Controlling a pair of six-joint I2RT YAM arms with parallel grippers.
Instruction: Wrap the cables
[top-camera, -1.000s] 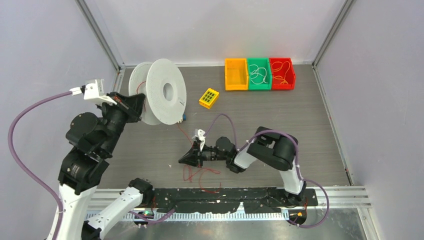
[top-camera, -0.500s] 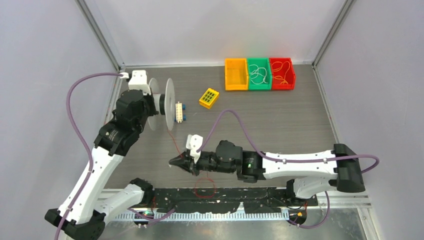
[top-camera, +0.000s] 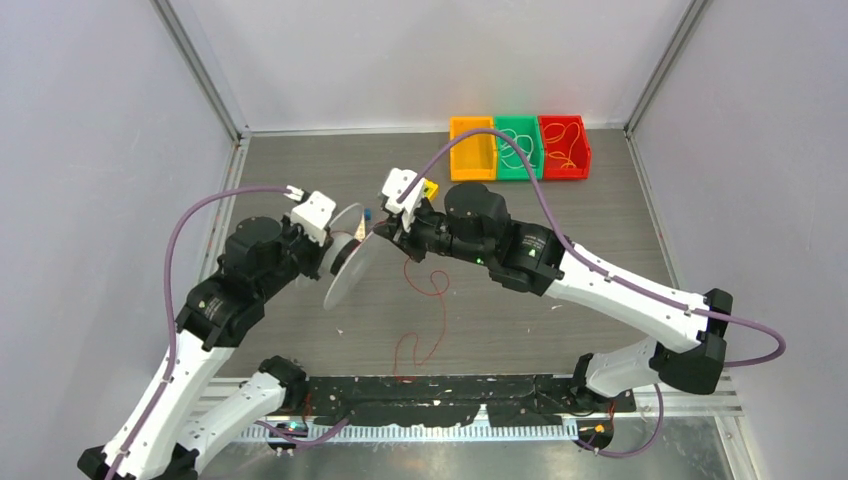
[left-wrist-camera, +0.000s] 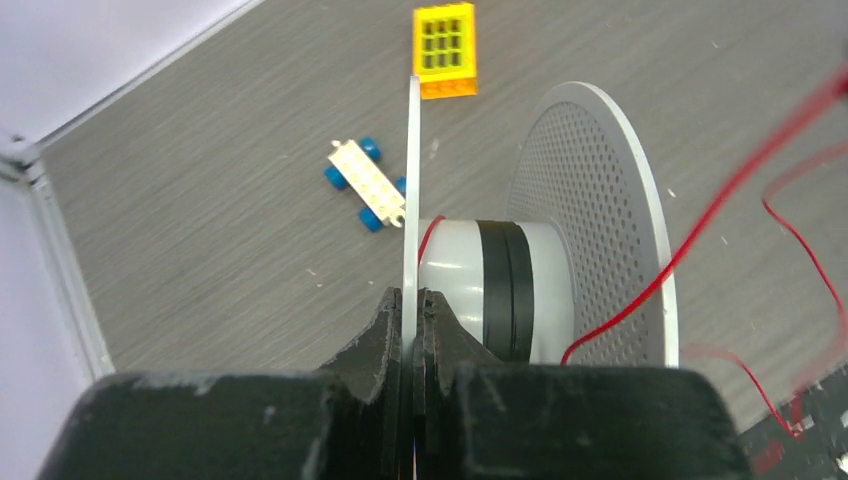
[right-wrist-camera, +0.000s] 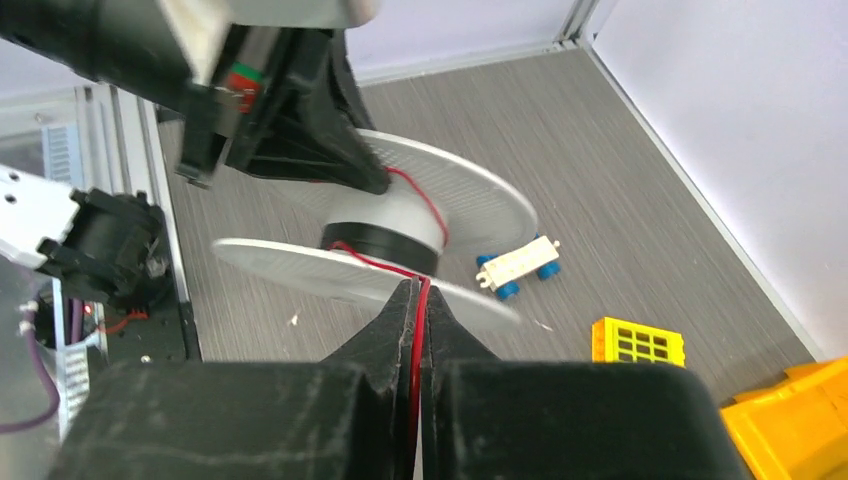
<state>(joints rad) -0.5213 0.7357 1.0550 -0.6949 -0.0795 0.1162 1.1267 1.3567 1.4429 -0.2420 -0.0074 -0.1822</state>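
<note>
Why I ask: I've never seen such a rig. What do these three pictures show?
Two robot arms are bolted at a table's near edge. One picture looks down from above; the other two come from wrist cameras, each showing its own black fingers. The left gripper is shut on a flange of a white spool. The right gripper pinches a thin red wire that runs to the spool's hub; its loose length lies on the table. Also on the table: a yellow block, a small white piece with blue wheels, and at the far side an orange bin, a green bin and a red bin, the last two holding thin wires.
</note>
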